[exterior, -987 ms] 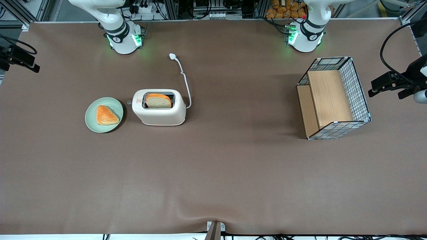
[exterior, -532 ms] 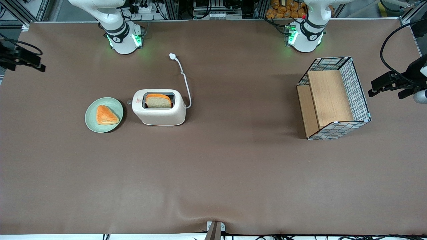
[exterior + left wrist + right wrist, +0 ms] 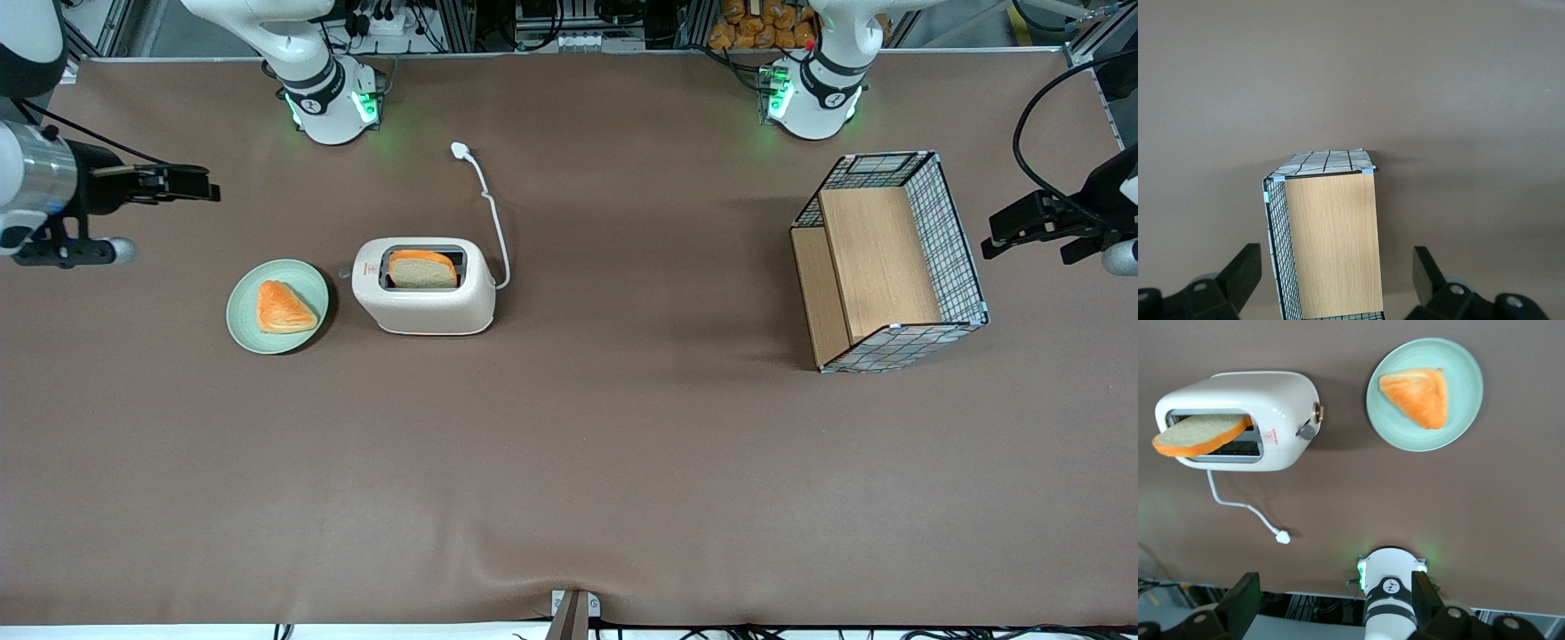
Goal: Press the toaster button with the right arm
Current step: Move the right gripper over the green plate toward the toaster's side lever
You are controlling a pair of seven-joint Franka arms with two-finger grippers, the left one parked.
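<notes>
The toaster button [image 3: 344, 273] is a small knob on the narrow end of the toaster [image 3: 424, 286], the end facing the green plate [image 3: 277, 306]. In the right wrist view the knob [image 3: 1307, 431] protrudes from that end with nothing touching it. Judgement: not yet pressed. The toaster stands upright on the brown table [image 3: 569, 462], toward the working arm's end. A bread slice [image 3: 422, 268] sits in the top slot and rises above the rim. The white cord [image 3: 494, 222] runs from the toaster to a loose plug [image 3: 460, 150], farther from the front camera. The plate sits just beside the button end and carries a wedge-shaped pastry [image 3: 283, 308].

Change vs. 0.5 s ago: the right arm [image 3: 31, 173] has swung in from the table edge, and the gripper [image 3: 182, 184] now reaches over the table, whereas before only its tip showed. It is well apart from the toaster, farther from the front camera than the plate, and raised above the table. The jaws appear open in the front view: the two black fingers stand apart with a wide gap.

Implication: approach phase under way, no contact yet. Est. next req.: bring the gripper over the plate to the knob, then push down. Risk: the knob is small and the plate is close by, so clearance is tight.

The wire basket [image 3: 889, 262] with wood panels lies toward the parked arm's end, N/A to the task.
</notes>
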